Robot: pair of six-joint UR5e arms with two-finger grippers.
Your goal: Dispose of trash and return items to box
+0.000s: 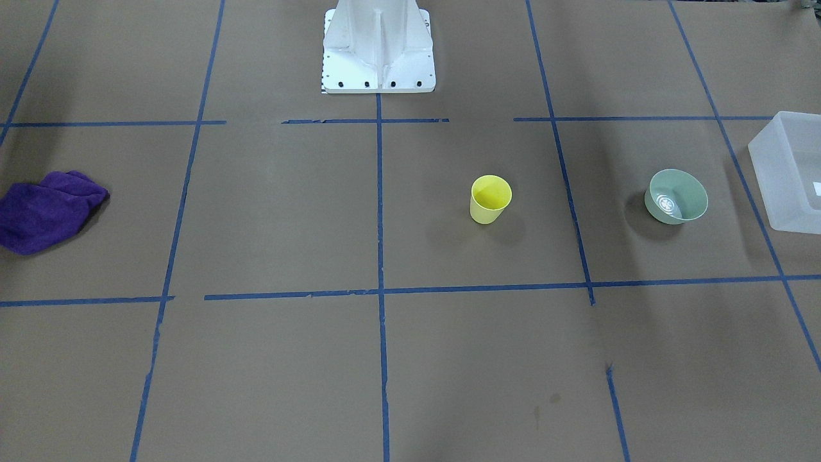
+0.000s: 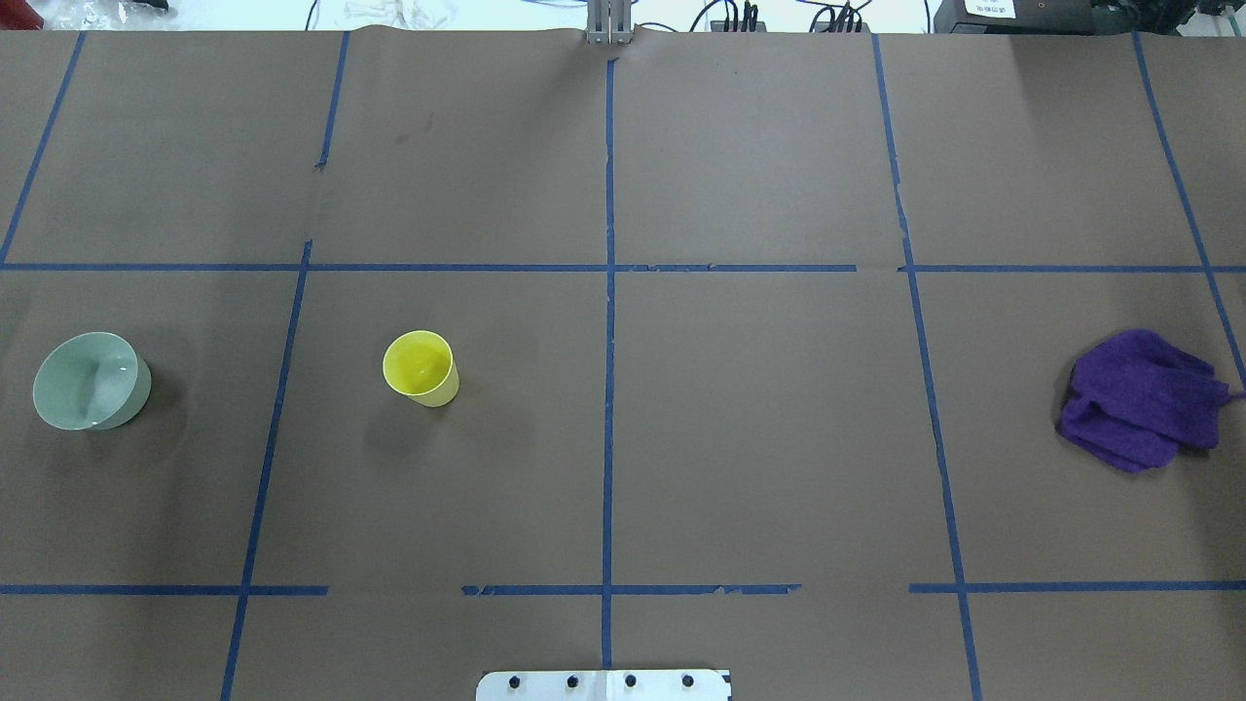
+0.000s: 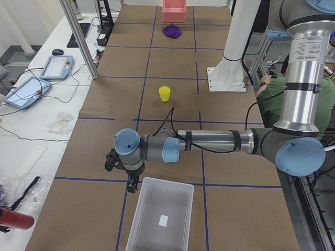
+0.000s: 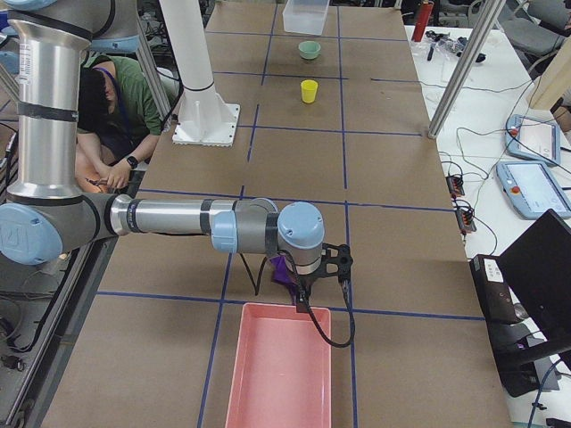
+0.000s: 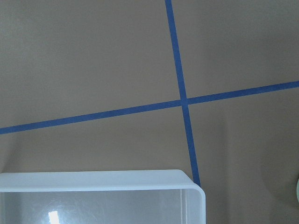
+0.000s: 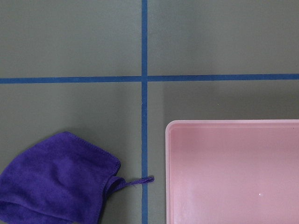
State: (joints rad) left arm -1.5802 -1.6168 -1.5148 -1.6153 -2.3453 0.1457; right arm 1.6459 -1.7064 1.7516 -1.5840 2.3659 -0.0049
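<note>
**Inspection: both items on the table, outside the box**

1. At the robot's far left end you will find the box (image 3: 157, 201), frosted white, with a small white label (image 3: 164, 220) on its floor. Only one end of it enters the front-facing view.
2. The left gripper (image 3: 132, 187) hangs above the table just beside the box's inner end, on an arm stretched out level. It shows in the side view alone, so you cannot tell whether its fingers are spread or pressed together. Its wrist camera looks down on one corner of the box and a tape crossing.
3. The pale green bowl (image 2: 90, 382) stands mouth up near the box, apart from it.
4. The yellow cup (image 2: 421, 367) stands upright, mouth up, well apart from the bowl. One blue tape line runs between them. Nothing touches either item.
5. The white robot base (image 2: 604, 684) sits at the middle of the table's near edge.
6. A crumpled purple cloth (image 2: 1139, 399) lies far to the right, well apart from the cup.
7. A pink bin (image 4: 277, 374) sits at the right end. The cloth lies just beside its corner, not touching, with a tape line between.
8. The right gripper (image 4: 303, 301) hangs over the bin's inner rim, the cloth partly hidden behind it. It, too, shows in a side view only, and you cannot tell how its fingers stand.
</note>
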